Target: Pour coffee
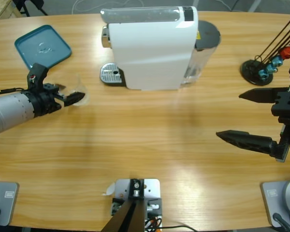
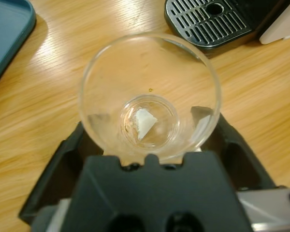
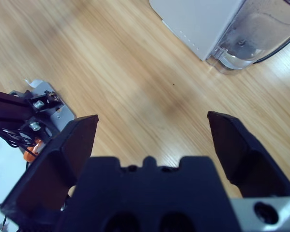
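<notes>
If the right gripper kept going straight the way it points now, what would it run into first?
Probably nothing soon: the open right gripper points left across bare wooden table. The big white boxy coffee machine sits off to one side, likely outside that line, though depth is unclear.

Left gripper (image 2: 150, 145) jaw tips: hiding behind the clear glass (image 2: 150, 92).
Coffee in the glass: showing no clear pool, so cannot tell.
Glass in the high view (image 1: 79, 90): showing only as a faint outline.
Teal tray (image 2: 7, 34): running off the wrist view's left edge.
Drip grate (image 2: 210, 21): running off the top.
Water tank (image 3: 258, 29): running off the top of the right wrist view.
</notes>
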